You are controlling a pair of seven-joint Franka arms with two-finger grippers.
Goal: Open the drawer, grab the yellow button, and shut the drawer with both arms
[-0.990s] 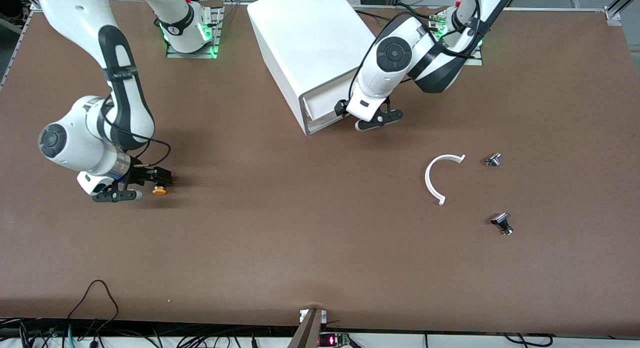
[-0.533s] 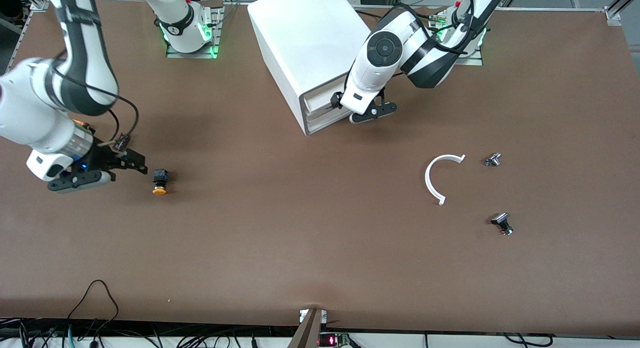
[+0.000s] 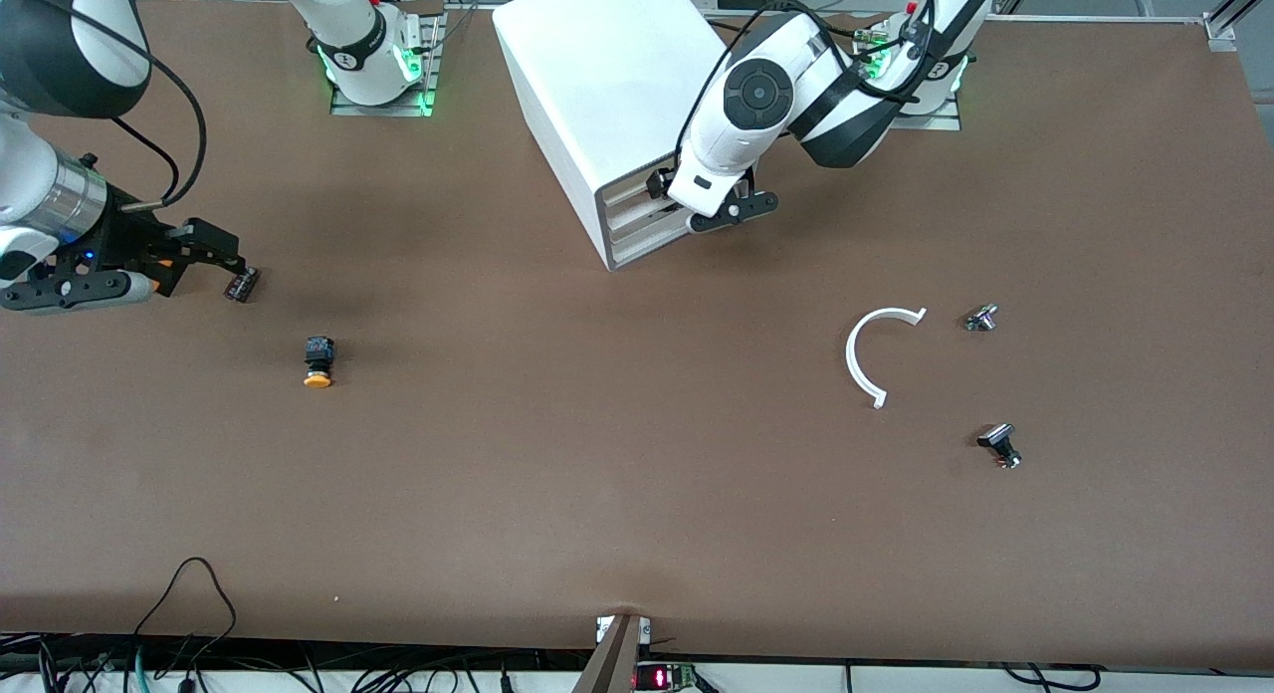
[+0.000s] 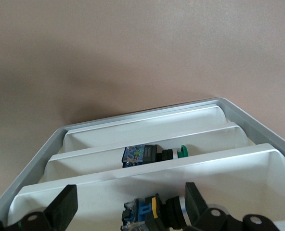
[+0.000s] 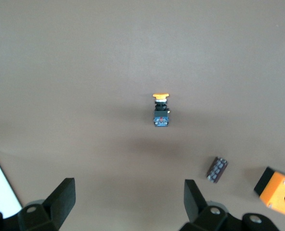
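Observation:
The button (image 3: pixel 318 362), with an orange-yellow cap and a black body, lies on its side on the table toward the right arm's end; it also shows in the right wrist view (image 5: pixel 160 110). My right gripper (image 3: pixel 204 250) is open and empty, up over the table beside the button; its open jaws show in the right wrist view (image 5: pixel 128 190). My left gripper (image 3: pixel 659 187) is open at the front of the white cabinet (image 3: pixel 607 86). In the left wrist view (image 4: pixel 129 195) it spans the top drawer (image 4: pixel 84 192). That drawer's front (image 3: pixel 629 193) sits about level with the two lower ones.
A small black part (image 3: pixel 241 283) lies near the right gripper, and an orange box with a hole (image 5: pixel 277 192) beside it. A white C-shaped ring (image 3: pixel 868 359) and two small silver-stemmed buttons (image 3: pixel 981 318) (image 3: pixel 1000 444) lie toward the left arm's end. Other buttons lie in the drawers (image 4: pixel 152 155).
My right gripper rose and drew away toward the table's end. My left gripper moved toward the cabinet and the protruding top drawer went in.

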